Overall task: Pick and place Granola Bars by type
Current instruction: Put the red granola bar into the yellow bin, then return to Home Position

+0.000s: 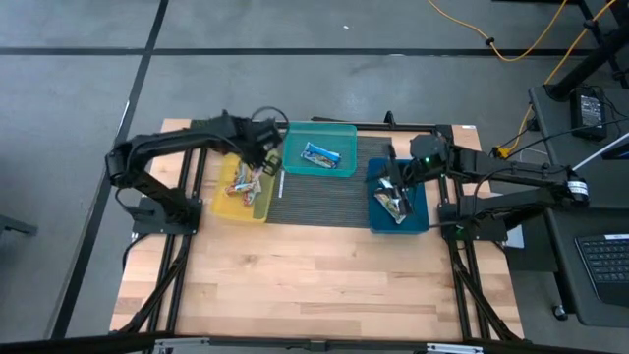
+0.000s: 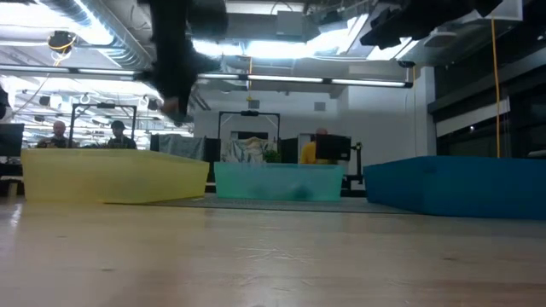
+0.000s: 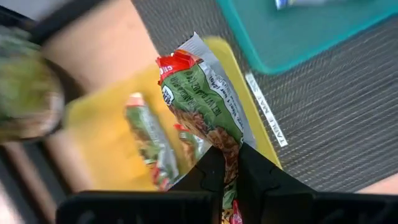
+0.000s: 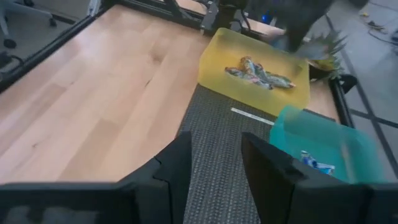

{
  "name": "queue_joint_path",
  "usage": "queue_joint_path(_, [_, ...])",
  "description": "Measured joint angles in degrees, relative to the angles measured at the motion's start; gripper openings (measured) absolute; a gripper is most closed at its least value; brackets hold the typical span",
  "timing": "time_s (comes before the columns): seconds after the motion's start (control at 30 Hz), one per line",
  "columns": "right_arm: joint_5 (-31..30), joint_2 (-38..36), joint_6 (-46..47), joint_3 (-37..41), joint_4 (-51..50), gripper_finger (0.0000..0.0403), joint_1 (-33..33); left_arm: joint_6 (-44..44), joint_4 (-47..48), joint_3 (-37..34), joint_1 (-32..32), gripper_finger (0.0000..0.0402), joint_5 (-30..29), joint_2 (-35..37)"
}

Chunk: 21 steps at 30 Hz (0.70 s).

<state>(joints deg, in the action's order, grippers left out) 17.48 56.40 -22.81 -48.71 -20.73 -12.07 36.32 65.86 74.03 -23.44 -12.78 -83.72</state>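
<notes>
My left gripper (image 1: 263, 154) hovers over the far right corner of the yellow bin (image 1: 228, 204), shut on a tan-green granola bar (image 3: 205, 112). More tan-green bars (image 1: 243, 183) lie in the yellow bin. A blue-white bar (image 1: 321, 153) lies in the teal bin (image 1: 346, 135). A silver-white bar lies in the blue bin (image 1: 421, 221). My right gripper (image 4: 214, 168) is open above the blue bin's left side, holding nothing. My left gripper pinches the tan-green bar between its two fingers at one end of the wrapper (image 3: 229, 167). The bar is lifted clear above the yellow bin, and its free end with the red seal (image 3: 177, 62) sticks out past the fingertips.
The three bins stand around a dark ribbed mat (image 1: 324, 197); bare wooden table (image 1: 314, 275) lies toward the near edge. A white label strip (image 1: 280, 184) lies on the mat beside the yellow bin. People (image 2: 85, 134) sit in the room beyond the table.
</notes>
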Motion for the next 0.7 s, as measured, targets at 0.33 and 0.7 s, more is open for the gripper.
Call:
queue_joint_path(0.33, [-0.02, 0.13, 1.49, 0.00, -0.51, 0.0143, -2.52, -1.53, -21.26, -20.58, -4.78, 0.0014, 8.19, -0.17])
queue_joint_path(0.7, [-3.30, 0.13, 1.70, 0.00, -0.61, 0.0143, -2.94, -12.61, -23.41, -19.13, -6.01, 0.0102, 11.34, 2.23])
